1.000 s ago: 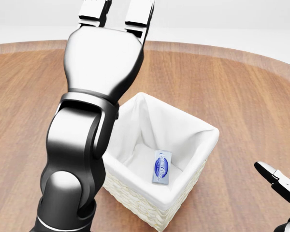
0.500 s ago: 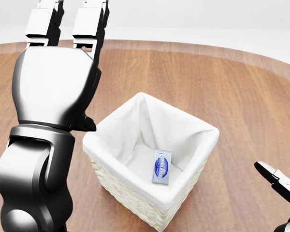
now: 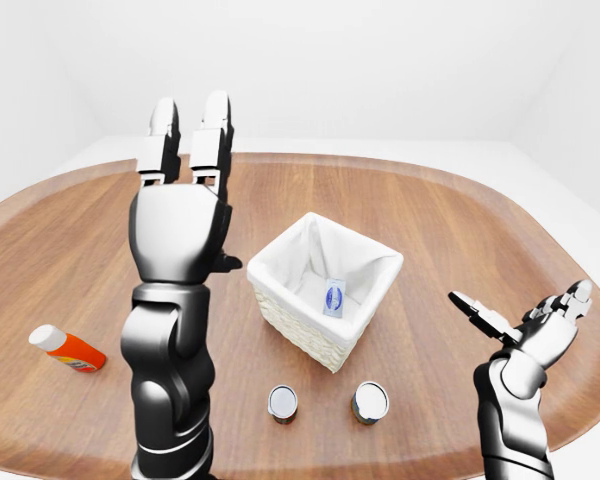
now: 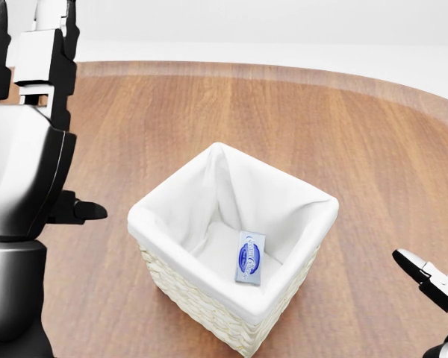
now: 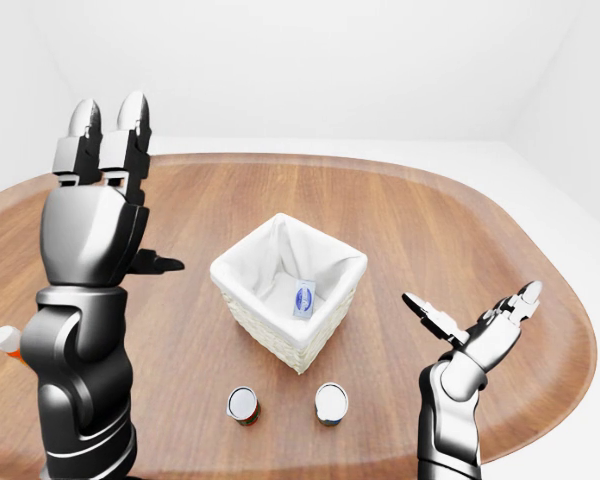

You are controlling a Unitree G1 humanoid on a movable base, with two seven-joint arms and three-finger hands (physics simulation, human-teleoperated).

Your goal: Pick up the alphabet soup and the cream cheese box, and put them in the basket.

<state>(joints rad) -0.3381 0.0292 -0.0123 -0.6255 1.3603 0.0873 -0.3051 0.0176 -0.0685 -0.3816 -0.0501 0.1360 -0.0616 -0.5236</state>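
The alphabet soup was most likely one of two cans standing upright on the wooden table, at the bottom of the left-eye view; their labels were too small to tell which. From the left hand, raised empty with fingers straight and thumb out, the left can lay at about four o'clock and well below. From the right hand, spread open and holding nothing, the right can lay at about eight o'clock, near but apart. Each hand looked nearer to the can on its own side. Both cans stood just beside the basket, at roughly its six o'clock, long axes vertical. The cream cheese box already lay inside the basket, leaning on the white liner, so that half seemed done.
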